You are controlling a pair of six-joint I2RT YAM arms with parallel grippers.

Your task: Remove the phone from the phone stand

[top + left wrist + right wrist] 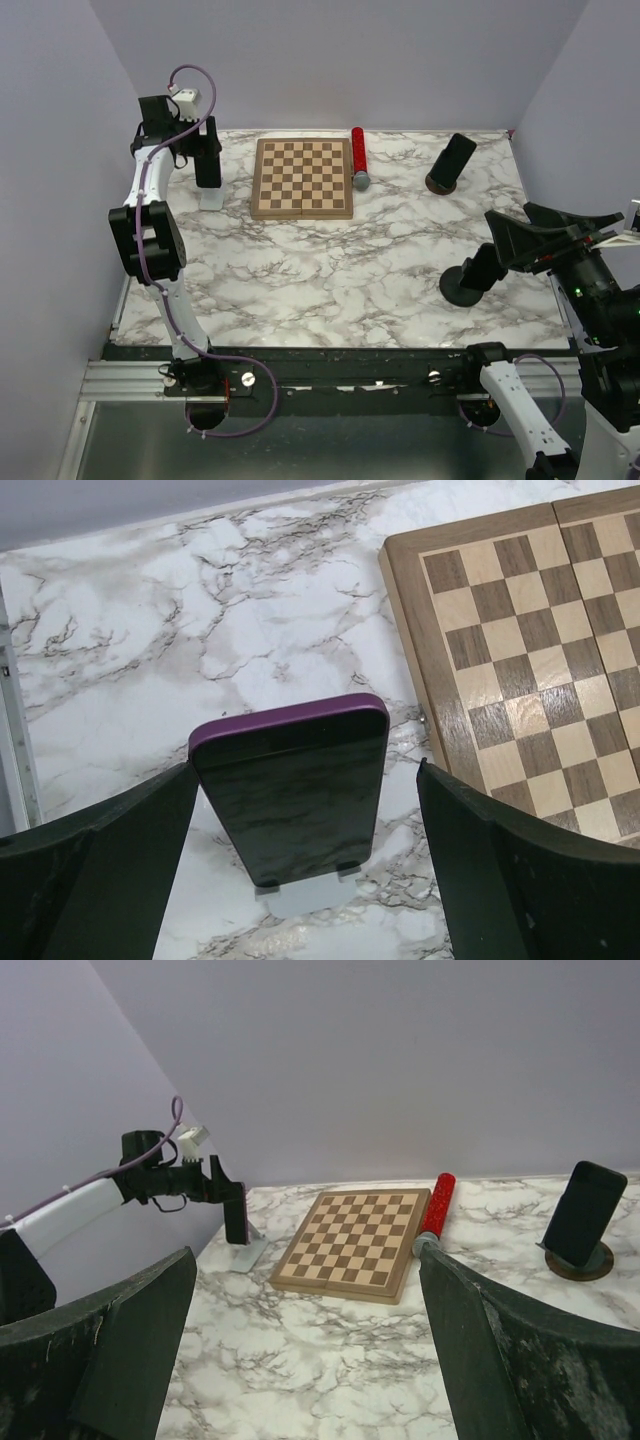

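The marble worktop (pixel 330 270) carries an open chessboard (pixel 302 178) at its far middle, lying flat and out of the way of both arms. Left of the board the phone (pixel 290 790), in a purple case, leans back on a pale phone stand (pixel 300 895). Its lower edge sits against the stand's small lip, which keeps it propped at a tilt and leaves both long sides free to grasp. A second dark phone (pixel 455 160) leans on a round base at the far right, well apart, with a red cylinder (pixel 358 155) just beside the board.

The left end effector (pixel 305 780) is spread fully wide, one finger on each side of the purple phone. It looks placed for a side pinch but grips nothing yet. The right end effector (pixel 307 1260) hangs over the near right, equally wide and empty.
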